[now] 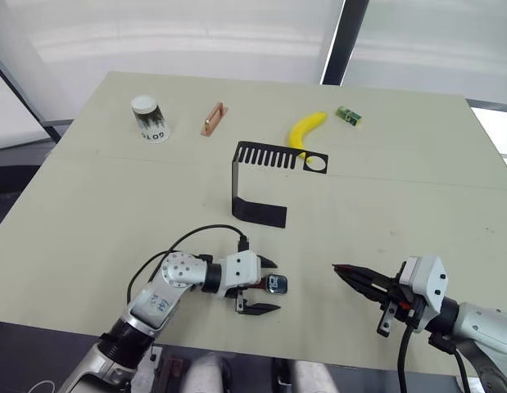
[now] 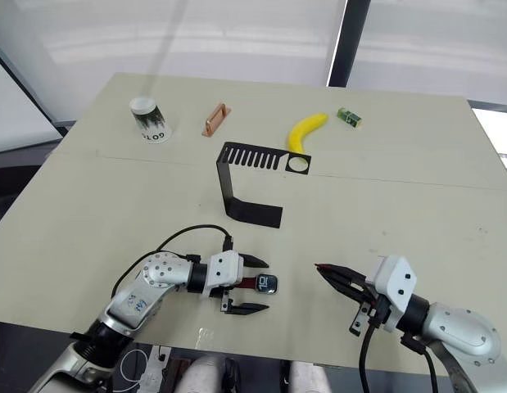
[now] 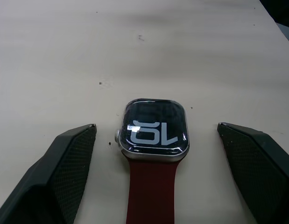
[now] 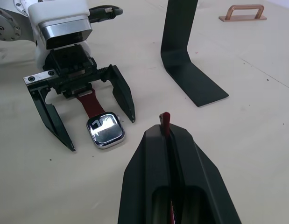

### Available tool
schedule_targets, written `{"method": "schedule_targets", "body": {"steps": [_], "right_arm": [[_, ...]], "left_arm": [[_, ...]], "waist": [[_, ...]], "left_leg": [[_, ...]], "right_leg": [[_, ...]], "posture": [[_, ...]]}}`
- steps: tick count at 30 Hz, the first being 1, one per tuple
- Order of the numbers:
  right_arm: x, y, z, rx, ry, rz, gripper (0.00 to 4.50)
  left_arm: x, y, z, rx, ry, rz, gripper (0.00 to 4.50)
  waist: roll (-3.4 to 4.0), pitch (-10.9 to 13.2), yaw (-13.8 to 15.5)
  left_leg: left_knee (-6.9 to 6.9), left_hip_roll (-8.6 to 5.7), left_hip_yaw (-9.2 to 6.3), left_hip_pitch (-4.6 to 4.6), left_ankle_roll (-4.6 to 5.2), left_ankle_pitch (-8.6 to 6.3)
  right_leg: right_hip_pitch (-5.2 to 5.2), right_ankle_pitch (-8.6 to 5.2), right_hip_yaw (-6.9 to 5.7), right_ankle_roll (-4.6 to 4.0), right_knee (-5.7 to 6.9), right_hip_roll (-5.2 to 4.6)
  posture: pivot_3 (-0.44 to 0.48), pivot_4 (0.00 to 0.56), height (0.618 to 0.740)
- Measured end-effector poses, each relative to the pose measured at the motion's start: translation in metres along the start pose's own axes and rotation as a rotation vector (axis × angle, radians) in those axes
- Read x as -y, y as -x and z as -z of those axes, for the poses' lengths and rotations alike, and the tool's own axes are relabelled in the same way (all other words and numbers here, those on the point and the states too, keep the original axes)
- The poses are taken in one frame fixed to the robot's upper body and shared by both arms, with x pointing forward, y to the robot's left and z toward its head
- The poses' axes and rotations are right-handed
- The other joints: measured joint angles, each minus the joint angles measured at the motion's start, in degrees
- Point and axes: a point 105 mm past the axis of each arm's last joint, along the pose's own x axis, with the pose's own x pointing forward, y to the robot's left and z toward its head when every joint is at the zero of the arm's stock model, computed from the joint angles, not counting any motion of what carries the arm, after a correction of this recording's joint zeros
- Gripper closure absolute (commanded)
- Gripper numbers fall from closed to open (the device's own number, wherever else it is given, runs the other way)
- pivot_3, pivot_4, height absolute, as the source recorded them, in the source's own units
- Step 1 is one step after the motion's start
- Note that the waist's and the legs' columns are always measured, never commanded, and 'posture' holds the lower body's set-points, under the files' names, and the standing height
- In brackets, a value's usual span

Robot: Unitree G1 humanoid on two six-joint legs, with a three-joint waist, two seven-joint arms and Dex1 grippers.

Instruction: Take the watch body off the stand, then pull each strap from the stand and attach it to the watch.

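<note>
Jaws on your left gripper (image 1: pixel 264 286) stand wide apart, released, one finger on each side of the watch body (image 1: pixel 277 284) without touching it. Jaws on your right gripper (image 4: pixel 165 122) are clenched on a maroon strap (image 4: pixel 165 120); you see only its tip poking out between the fingertips, the rest is hidden inside the fingers.

Watch body lies flat on the bench (image 1: pixel 417 188), screen up, near the front edge. One red strap (image 3: pixel 151 191) is already joined to it and runs back under the left gripper, where its far end is cut off from sight. Screen marks are pale, reading 10.

Your left arm reaches in low, fingers level with the bench and pointing toward the right gripper. Your right arm comes from the opposite side, fingertips aimed at the watch body, well apart from it.

Stand (image 1: pixel 261 182) sits mid-bench, its slotted top arm bare. Behind it: banana (image 1: pixel 305 133), paper cup (image 1: pixel 148 118), small green box (image 1: pixel 348 116), copper handle (image 1: pixel 213 119).
</note>
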Motion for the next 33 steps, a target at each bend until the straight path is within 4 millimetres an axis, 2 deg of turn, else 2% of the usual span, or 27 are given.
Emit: {"method": "schedule_targets", "body": {"steps": [17,20,24,25,33], "right_arm": [[-0.0017,0.0007,0.0026,-0.005,-0.009,0.010,4.50],[-0.0019,0.0007,0.0024,-0.005,-0.008,0.010,4.50],[-0.0016,0.0004,0.0019,-0.003,-0.006,0.010,4.50],[-0.0014,0.0002,0.0016,-0.002,-0.005,0.010,4.50],[-0.0004,-0.0007,0.0001,0.005,0.001,0.012,4.50]], "left_arm": [[-0.0039,-0.0051,0.0008,0.017,-0.002,-0.022,0.01],[-0.0019,-0.0056,0.0025,0.015,-0.001,-0.018,0.88],[0.0009,-0.0076,0.0047,0.016,-0.001,-0.008,2.76],[0.0006,-0.0076,0.0051,0.017,-0.003,-0.008,2.89],[-0.0021,-0.0076,0.0062,0.013,-0.002,-0.016,2.88]], "waist": [[-0.03,-0.1,0.0],[-0.01,-0.2,0.0],[0.01,-0.3,0.0],[0.02,-0.4,0.0],[0.01,-0.6,-0.1]], "left_leg": [[0.08,-0.01,-0.01,0.03,0.01,0.00],[0.08,-0.01,-0.01,0.06,0.01,0.00],[0.09,-0.01,-0.01,0.09,0.02,0.00],[0.09,-0.01,-0.01,0.11,0.02,0.00],[0.09,0.00,-0.01,0.12,0.02,0.00]], "right_leg": [[0.07,0.01,0.00,0.01,0.03,-0.02],[0.10,0.01,0.00,0.01,0.04,-0.01],[0.14,0.01,0.02,0.01,0.03,-0.02],[0.15,0.01,0.02,0.01,0.03,-0.02],[0.16,0.01,0.03,0.01,0.04,-0.02]], "posture": [[0.000,0.150,0.725],[0.000,0.150,0.725],[0.000,0.150,0.725],[0.000,0.150,0.725],[0.000,0.150,0.725]]}}
